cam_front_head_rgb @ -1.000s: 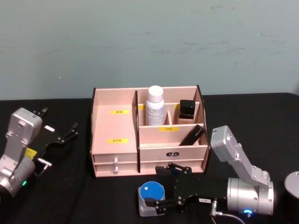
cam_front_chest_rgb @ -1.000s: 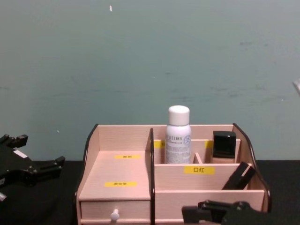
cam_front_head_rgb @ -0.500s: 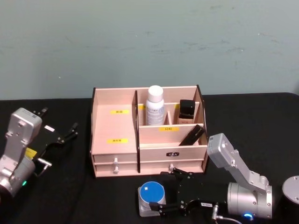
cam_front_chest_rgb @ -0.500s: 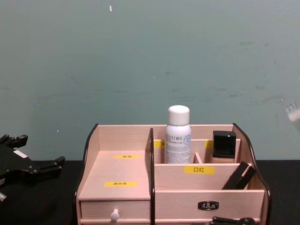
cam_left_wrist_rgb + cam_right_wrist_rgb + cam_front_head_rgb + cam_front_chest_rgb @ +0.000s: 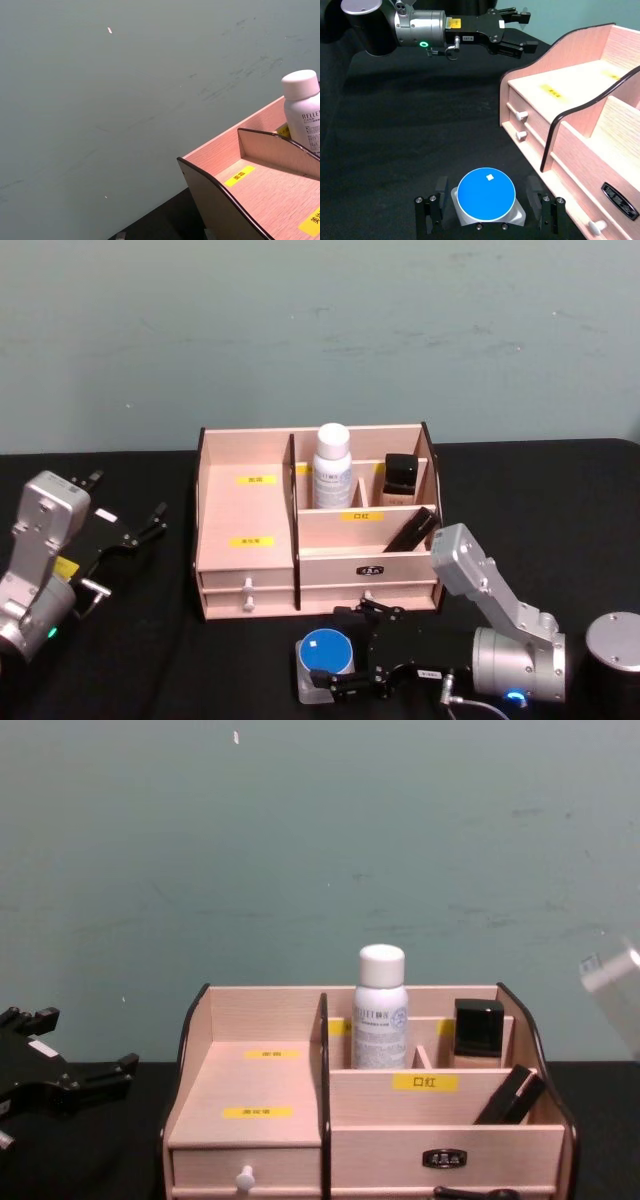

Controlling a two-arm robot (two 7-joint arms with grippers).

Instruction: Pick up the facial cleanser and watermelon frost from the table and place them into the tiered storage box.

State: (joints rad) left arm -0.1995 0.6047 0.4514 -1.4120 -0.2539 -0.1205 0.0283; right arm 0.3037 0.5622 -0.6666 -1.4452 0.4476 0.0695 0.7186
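The tiered storage box (image 5: 245, 510) stands mid-table, pale wood with yellow labels. A white-capped white bottle (image 5: 332, 468), the facial cleanser, stands upright in its back compartment, also in the chest view (image 5: 380, 1010). A round blue-lidded pot on a grey base (image 5: 325, 655), the watermelon frost, sits on the black table in front of the box. My right gripper (image 5: 340, 648) is low on the table, open, with one finger on each side of the pot (image 5: 486, 196). My left gripper (image 5: 130, 525) hangs open at the far left, away from the box.
A black-capped bottle (image 5: 400, 478) and a slanted black stick (image 5: 410, 530) occupy the box's right compartments. Two drawers (image 5: 247, 590) face me along the box's bottom. The right arm's grey joint (image 5: 615, 640) sits at the table's right. The table is black cloth.
My right gripper has sunk toward the table and slid left, so its fingers now bracket the blue-lidded pot. It has almost dropped out of the chest view. The left arm has not moved.
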